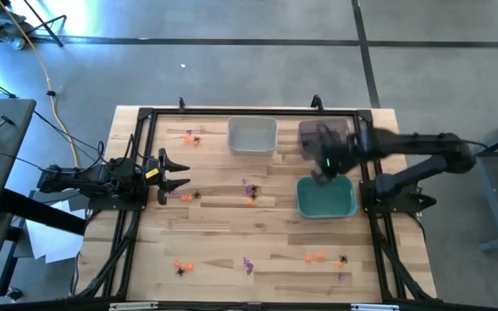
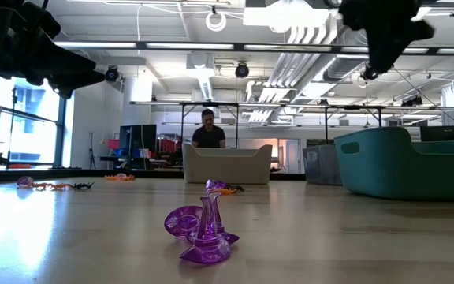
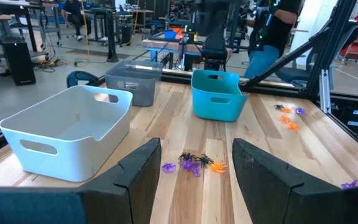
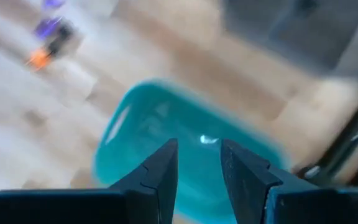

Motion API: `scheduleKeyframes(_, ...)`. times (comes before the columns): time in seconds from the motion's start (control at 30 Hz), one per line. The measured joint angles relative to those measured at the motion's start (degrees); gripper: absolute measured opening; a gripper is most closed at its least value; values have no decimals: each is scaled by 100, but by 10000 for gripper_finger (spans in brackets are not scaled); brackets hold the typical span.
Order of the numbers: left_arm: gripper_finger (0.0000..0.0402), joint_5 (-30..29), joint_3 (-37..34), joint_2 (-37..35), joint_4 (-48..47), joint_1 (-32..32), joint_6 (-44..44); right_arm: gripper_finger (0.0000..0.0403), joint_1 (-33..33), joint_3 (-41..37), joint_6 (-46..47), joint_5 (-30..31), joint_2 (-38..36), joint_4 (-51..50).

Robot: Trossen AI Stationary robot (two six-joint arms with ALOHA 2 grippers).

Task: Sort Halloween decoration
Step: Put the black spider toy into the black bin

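Broadly, the wooden table (image 1: 232, 233) carries three bins along its far half: a white bin (image 1: 252, 136), a dark bin (image 1: 314, 134) partly under the right arm, and a teal bin (image 1: 327, 199) just in front of it. The right end effector (image 1: 322, 173) hangs over the teal bin's far edge, and its own wrist view shows the two fingers apart with nothing between them and teal directly beyond. A small pale speck shows beyond the fingers in that view, but it is too blurred to say what it is. The left end effector (image 1: 173, 174) waits at the table's left side, fingers spread wide and empty.

The Halloween decoration (image 1: 251, 192) lies scattered in small clusters: purple and orange pieces near the table's middle, orange and black ones near the white bin (image 1: 190, 136), more along the near edge (image 1: 180, 266) and toward the right (image 1: 318, 257). In the low view a purple trinket (image 2: 203, 229) stands close to the camera.

Judging by the open fingers over the bin, this looks like a swing across it toward the next piece. To do it well, the arm should stay clear of the bin's rim while swinging, then pick one piece from a cluster, coming down vertically so neighbouring pieces are not scattered.
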Motion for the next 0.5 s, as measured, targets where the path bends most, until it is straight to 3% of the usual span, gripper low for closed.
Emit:
scheduleKeyframes(0.27,186,0,-2,-2,0,2,0,117,2792,0,3290,402,628,176)
scheduleKeyframes(0.5,186,0,-2,-2,0,0,0,117,4270,0,5599,156,1786,786)
